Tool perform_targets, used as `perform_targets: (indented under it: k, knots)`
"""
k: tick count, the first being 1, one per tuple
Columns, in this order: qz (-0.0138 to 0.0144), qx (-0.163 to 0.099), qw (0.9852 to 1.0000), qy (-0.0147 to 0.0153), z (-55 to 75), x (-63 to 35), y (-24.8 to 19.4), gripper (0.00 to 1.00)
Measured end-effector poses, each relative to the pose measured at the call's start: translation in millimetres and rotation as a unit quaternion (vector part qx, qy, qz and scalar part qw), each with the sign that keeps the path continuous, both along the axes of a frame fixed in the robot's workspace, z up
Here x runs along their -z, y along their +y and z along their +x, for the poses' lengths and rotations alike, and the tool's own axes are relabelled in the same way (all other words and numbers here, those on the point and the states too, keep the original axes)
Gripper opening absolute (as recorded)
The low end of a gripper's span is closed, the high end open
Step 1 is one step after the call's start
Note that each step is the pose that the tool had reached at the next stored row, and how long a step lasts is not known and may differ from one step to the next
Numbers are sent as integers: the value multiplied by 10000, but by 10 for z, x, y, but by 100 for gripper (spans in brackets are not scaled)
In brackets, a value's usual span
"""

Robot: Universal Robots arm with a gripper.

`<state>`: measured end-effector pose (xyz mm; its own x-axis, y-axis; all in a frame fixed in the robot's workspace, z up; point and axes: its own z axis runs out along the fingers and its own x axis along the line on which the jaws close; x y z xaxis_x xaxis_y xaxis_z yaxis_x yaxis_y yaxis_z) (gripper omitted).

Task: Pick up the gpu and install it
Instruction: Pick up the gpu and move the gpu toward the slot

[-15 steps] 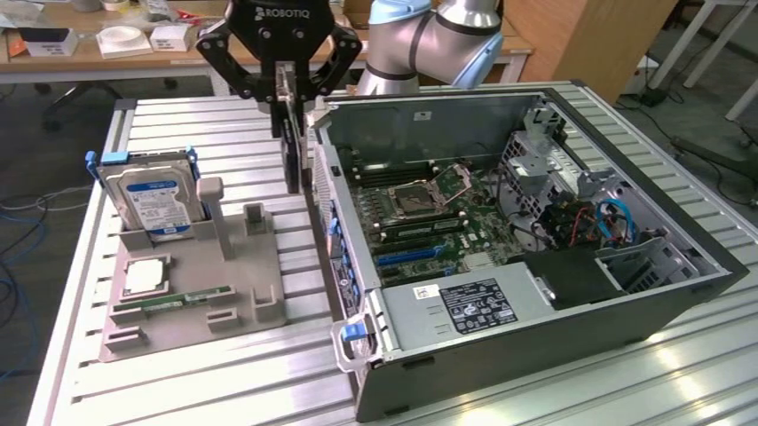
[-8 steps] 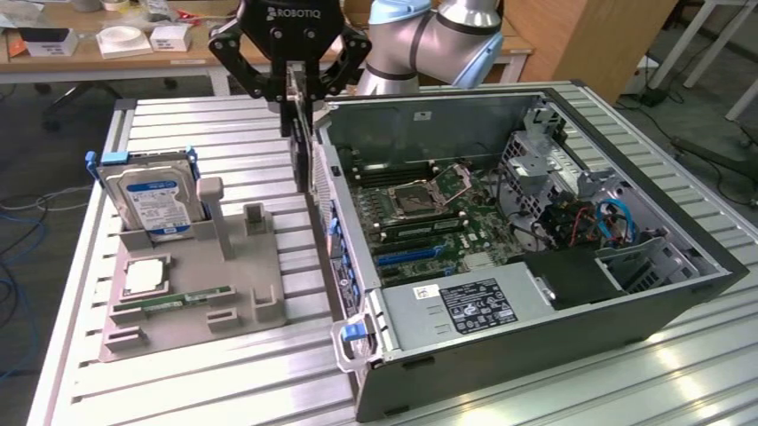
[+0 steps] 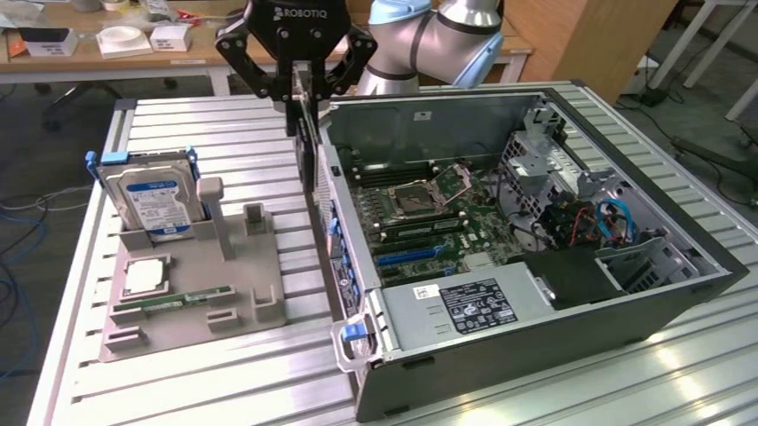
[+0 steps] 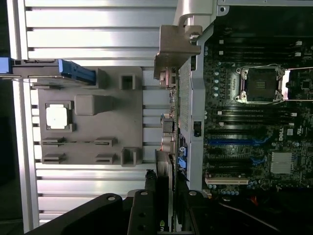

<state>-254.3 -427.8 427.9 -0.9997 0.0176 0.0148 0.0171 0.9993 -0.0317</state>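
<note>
One hard drive (image 3: 154,200): upright in the grey fixture tray (image 3: 190,333) on the tabletop (image 3: 177,124), at 8 o'clock from the gpu (image 3: 308,146) in the exterior view.
tool (image 3: 307,96): fingers clamped on the gpu's upper edge.
gpu: hangs edge-on, long axis roughly horizontal, just outside the rear wall of the computer case (image 3: 569,319).
blue expansion slots (image 3: 409,251): on the motherboard, at 4 o'clock from the gpu; their axis looks crossed with the card's.
</note>
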Motion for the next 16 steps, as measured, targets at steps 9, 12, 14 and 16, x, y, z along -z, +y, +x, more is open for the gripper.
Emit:
perform_targets:
  k: [9,12,14,16]
  knots:
    - [0,0,10000,0,69,0,0,26]
    - [0,0,10000,0,91,0,0,26]
    - [0,0,10000,0,109,1,0,26]
    - [0,0,10000,0,128,1,0,26]
